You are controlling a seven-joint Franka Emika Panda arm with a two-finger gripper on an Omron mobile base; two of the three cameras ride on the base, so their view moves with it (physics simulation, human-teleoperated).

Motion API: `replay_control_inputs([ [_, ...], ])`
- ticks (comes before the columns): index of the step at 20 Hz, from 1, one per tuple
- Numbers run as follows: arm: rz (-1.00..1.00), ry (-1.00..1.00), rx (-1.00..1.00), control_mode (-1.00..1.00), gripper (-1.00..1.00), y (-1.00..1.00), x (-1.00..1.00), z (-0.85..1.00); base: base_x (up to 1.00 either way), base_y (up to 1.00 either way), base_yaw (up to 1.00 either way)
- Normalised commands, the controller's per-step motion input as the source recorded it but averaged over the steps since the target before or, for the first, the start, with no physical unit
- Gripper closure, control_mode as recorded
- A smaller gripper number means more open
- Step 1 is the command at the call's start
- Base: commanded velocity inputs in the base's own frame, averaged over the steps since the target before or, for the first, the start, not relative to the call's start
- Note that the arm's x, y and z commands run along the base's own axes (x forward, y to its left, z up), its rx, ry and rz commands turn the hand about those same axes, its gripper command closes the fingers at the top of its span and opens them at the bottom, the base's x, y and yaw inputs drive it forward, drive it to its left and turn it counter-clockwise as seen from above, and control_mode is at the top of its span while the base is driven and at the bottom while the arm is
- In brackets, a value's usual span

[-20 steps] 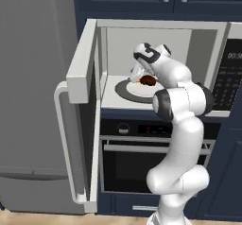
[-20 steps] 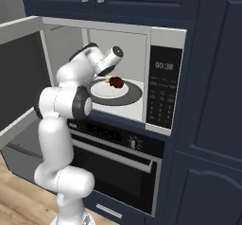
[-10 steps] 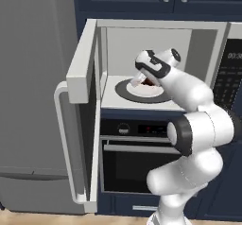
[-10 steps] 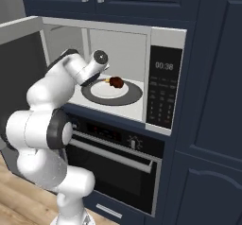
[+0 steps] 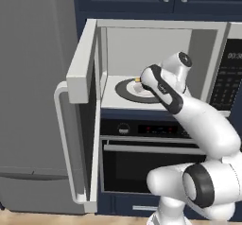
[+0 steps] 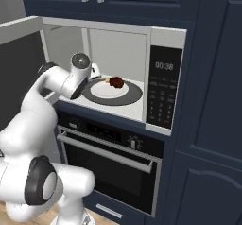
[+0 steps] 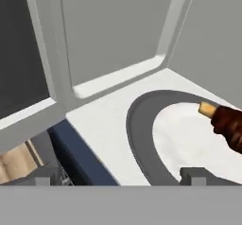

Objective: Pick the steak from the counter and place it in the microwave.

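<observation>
Steak (image 6: 116, 82) lies on the white plate (image 6: 109, 90) inside the microwave (image 6: 142, 54), so I read my gripper (image 7: 118, 174) as released, empty, just outside it.

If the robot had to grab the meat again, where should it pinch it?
Probably across the thick dark middle of the steak, jaws coming from above. It lies low on the white plate, so a sideways approach would likely scrape the plate. The pale tip looks too thin to hold.

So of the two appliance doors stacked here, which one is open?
The upper one: the white-silver microwave, its door swung out leftward with the dark reddish-brown steak inside. The black oven below stays shut.
</observation>
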Motion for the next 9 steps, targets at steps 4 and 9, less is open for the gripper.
replay_control_inputs([
  [4, -0.24, 0.06, 0.02, -1.00, -1.00, -0.10, -1.00, 0.02, 0.00, 0.00, 0.00],
  [9, -0.25, 0.02, 0.06, -1.00, -1.00, -0.26, -1.00, 0.04, 0.00, 0.00, 0.00],
])
